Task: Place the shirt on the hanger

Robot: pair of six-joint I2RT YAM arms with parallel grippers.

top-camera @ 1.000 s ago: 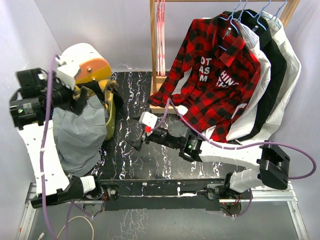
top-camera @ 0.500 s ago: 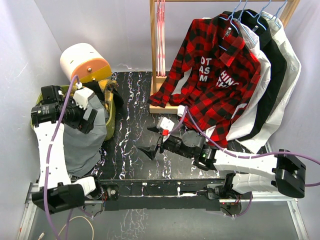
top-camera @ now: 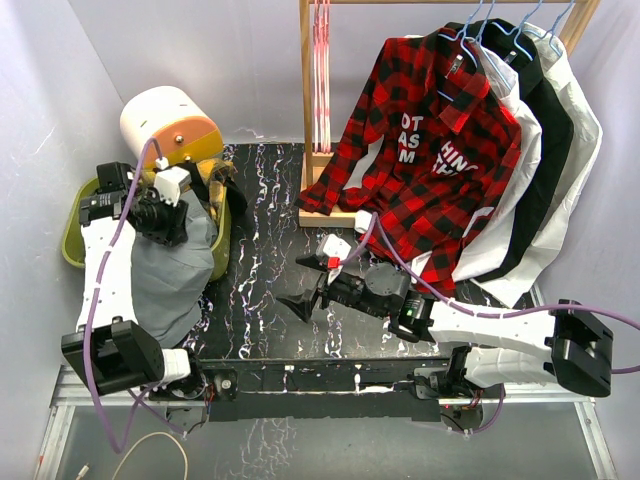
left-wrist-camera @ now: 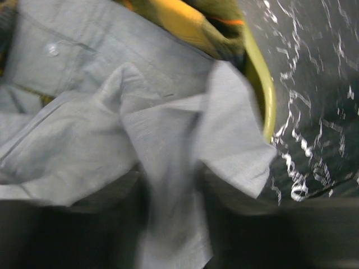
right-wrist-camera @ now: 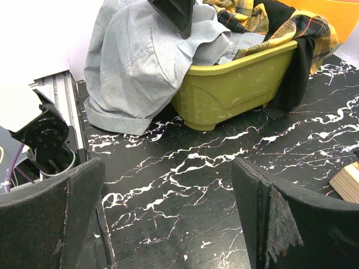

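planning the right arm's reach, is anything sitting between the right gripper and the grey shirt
Nothing visible does. Only bare black table lies between the open right gripper and the grey shirt, which drapes out of the yellow-green basket. The left gripper is closing around the shirt's top.

The left arm (top-camera: 100, 285) rises along the left edge of the tabletop, with its wrist bent down. The left gripper (top-camera: 165, 222) is closing on the shirt (top-camera: 160, 285). The right arm (top-camera: 480, 325) lies low, stretched from the near right corner toward the middle. The right gripper (top-camera: 297, 285) points left, its jaws wide apart.
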